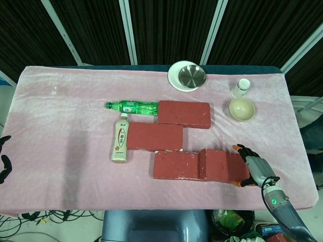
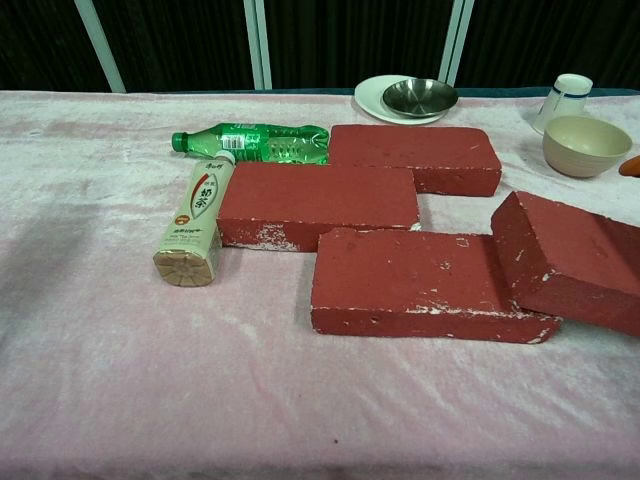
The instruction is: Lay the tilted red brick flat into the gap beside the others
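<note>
Tilted brick: your tilted red brick (image 1: 223,165) sits at the front right, its left end propped on the right end of the front flat brick (image 1: 177,165), right end down on the cloth.
Right hand: your right hand (image 1: 254,169) is at that brick's right end, dark fingers against its end face, orange tips showing (real grip or just touching – can't tell).
Left hand: left hand (image 1: 4,161) sits at the far left table edge, mostly out of frame; can't tell how it's set.
Other bricks: middle brick (image 2: 318,203) and back brick (image 2: 418,156) lie flat, stepped diagonally, rough w/ white-chipped edges.
In the way: green bottle (image 2: 250,142) and milk tea bottle (image 2: 195,215) lie on their sides just left of the bricks.
Around: steel bowl (image 1: 192,75) on a white plate (image 1: 174,78), beige bowl (image 1: 241,109), small white cup (image 1: 241,88), back right.
Surface: pink velvety cloth (image 2: 100,380), lightly wrinkled.
</note>
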You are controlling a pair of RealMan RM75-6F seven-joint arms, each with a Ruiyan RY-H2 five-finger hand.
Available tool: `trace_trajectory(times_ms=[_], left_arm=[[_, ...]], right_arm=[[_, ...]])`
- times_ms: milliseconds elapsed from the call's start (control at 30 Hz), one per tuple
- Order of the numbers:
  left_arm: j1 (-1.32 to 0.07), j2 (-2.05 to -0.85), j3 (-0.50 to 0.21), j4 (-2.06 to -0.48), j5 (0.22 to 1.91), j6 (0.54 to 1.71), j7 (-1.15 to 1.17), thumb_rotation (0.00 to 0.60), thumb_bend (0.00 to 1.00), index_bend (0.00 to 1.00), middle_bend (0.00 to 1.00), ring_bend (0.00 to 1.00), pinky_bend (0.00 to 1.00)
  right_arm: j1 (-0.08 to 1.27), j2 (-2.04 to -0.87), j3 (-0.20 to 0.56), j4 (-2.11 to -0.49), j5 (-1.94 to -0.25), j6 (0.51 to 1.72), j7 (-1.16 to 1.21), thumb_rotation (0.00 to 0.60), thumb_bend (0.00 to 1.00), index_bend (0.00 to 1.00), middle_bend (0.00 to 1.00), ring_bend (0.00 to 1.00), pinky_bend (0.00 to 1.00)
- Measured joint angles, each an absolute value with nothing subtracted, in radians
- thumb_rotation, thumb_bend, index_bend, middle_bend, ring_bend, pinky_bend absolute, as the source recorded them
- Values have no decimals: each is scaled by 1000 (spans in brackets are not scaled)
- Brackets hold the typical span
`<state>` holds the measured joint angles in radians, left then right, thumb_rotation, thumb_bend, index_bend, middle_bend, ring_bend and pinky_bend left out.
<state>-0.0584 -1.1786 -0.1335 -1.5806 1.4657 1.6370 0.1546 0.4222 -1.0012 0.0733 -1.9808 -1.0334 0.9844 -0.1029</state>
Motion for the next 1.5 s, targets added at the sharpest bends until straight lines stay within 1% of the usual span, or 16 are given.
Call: trace_trajectory(times_ms=[400, 900, 1500], left_arm=[[-58, -1180, -132, -1580, 1469, 1638, 159, 600, 736, 209, 46, 0, 0], [-58, -1178, -134, -1580, 1463, 1636, 160, 600, 736, 209, 46, 0, 0], [-59, -1178, -134, -1580, 1460, 1633, 164, 600, 736, 209, 46, 0, 0]], right_arm=[[435, -979, 69, -2011, -1020, 972, -127, 600, 0, 0, 0, 0, 90], [439, -1047, 57, -1956, -1016, 998, -178, 600, 0, 0, 0, 0, 90], [446, -1068, 59, -1915, -1022, 964, -131, 600, 0, 0, 0, 0, 89]])
